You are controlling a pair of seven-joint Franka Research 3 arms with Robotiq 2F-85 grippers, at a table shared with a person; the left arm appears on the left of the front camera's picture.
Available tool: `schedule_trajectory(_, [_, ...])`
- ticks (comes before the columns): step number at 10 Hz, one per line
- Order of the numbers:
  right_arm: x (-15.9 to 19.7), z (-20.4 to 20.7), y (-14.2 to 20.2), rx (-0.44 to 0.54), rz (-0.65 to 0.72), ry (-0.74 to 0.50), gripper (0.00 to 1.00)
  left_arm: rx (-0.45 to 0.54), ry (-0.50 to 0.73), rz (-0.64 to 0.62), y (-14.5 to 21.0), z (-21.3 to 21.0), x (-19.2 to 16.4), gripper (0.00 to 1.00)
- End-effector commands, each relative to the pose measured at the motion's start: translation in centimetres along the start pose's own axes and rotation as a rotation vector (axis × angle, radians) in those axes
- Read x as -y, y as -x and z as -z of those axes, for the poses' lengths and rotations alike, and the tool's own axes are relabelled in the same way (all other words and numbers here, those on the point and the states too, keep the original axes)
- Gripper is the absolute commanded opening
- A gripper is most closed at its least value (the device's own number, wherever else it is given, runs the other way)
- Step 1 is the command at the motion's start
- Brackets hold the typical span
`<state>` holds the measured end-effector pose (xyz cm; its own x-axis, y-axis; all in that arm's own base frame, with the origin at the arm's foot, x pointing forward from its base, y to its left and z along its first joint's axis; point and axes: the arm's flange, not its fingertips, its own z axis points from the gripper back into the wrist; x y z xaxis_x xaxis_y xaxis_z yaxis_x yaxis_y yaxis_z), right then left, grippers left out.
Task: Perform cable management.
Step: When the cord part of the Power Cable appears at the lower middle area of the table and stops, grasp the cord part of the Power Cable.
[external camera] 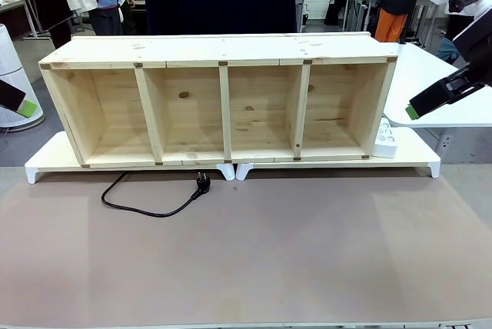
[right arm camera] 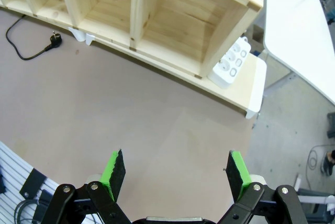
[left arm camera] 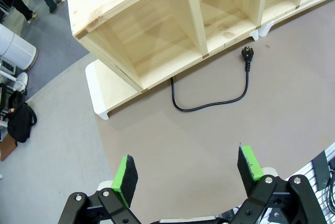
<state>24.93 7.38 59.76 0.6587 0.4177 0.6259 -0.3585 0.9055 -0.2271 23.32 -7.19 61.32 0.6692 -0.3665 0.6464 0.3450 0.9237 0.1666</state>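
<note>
Left gripper (left arm camera: 187, 169) and right gripper (right arm camera: 175, 169) both hang above the table (external camera: 307, 260), jaws spread wide and holding nothing. One black cable (external camera: 156, 215) lies curved on the table in front of one wooden shelf (external camera: 223, 51) of four compartments, its single plug (external camera: 203, 183) near the middle. One white power strip (external camera: 384, 141) stands at the shelf's right end.

bright, even, diffuse light from overhead. the wooden shelf (external camera: 223, 48) holds soft shadow inside its compartments and throws a thin one just in front of it. both wrist views bow the shelf's straight edges. focus is sharp throughout.
</note>
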Motion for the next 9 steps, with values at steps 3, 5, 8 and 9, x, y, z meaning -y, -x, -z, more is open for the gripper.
schedule_trajectory(3, [0.0,0.1,0.0,-0.001,0.001,0.001,1.00,0.001,0.001,-0.004,0.0,0.0,0.0,1.00])
schedule_trajectory(5, [0.0,0.1,0.0,-0.001,0.001,0.001,1.00,0.001,0.001,-0.004,0.0,0.0,0.0,1.00])
schedule_trajectory(8, [-1.7,0.1,-1.8,0.001,-0.148,-0.013,1.00,0.001,0.001,-0.004,0.0,0.0,0.0,1.00])
schedule_trajectory(9, [-2.6,0.2,-2.7,-0.005,-0.217,-0.014,1.00,0.001,0.001,-0.004,0.0,0.0,0.0,1.00])
